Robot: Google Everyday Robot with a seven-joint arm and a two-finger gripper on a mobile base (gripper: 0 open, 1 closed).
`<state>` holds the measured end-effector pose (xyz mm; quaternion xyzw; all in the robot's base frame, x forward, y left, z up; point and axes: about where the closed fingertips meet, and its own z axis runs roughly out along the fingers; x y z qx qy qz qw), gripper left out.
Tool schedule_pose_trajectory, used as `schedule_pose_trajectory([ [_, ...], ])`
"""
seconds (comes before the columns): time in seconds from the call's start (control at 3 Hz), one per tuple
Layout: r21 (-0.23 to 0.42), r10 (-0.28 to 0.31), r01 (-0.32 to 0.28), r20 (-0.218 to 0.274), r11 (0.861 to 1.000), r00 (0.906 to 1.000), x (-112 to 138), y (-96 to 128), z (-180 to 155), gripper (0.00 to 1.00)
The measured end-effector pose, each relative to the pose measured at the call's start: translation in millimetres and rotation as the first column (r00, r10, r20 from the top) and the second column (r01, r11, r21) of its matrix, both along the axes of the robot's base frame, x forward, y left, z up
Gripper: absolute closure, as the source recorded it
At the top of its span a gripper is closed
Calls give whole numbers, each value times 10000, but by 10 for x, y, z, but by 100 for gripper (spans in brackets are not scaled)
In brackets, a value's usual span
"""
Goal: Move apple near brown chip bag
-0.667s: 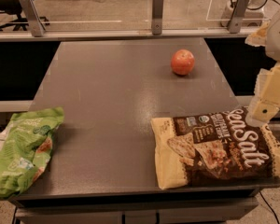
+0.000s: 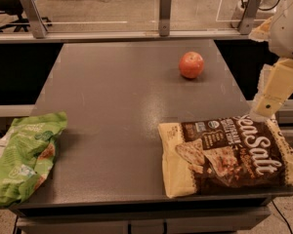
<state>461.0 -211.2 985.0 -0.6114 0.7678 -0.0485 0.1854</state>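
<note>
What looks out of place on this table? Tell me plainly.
Both bags overhang the table: the green bag droops off the front-left corner, and the brown chip bag pokes past the right edge. The apple sits intact, far right. The gripper hangs beside the table's right edge, above that bag's far corner. Nothing spilled.

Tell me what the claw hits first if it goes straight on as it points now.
The claw, right of the table, points down and left. It would probably meet the upper right corner of the brown chip bag first, though depth is unclear. The apple lies off that line.
</note>
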Motion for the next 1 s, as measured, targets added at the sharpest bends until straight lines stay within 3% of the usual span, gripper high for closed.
schedule_pose_trajectory([
  [0.67, 581, 583, -652, 1129, 9962, 9919, 1106, 177, 2, 0],
  [1.0, 820, 493, -601, 1278, 9948, 9906, 1586, 241, -148, 0],
])
